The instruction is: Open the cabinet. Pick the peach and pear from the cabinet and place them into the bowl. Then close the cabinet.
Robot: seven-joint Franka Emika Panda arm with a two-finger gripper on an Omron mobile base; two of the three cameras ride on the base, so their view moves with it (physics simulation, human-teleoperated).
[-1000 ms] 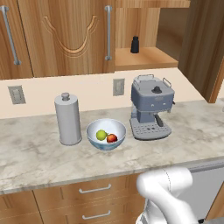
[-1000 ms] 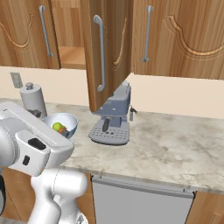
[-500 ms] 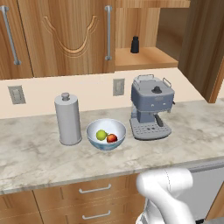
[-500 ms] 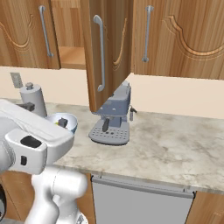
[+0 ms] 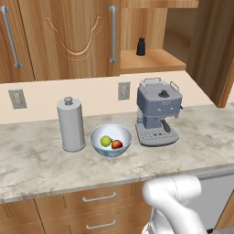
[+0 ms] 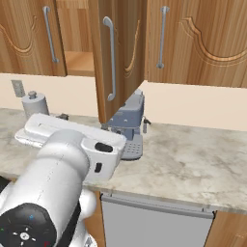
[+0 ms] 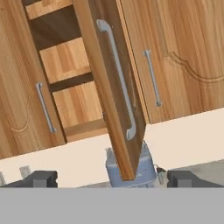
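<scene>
Left base view sat behind you on the left and looked forward and down over the counter, with the bowl mid-frame and the arm low at right. Right base view looked from the other side; your arm was close and hid much of the counter. Both shared the coffee machine, the canister and the open cabinet. Hand view was rolled, aimed up at the open cabinet door, fairly near.
</scene>
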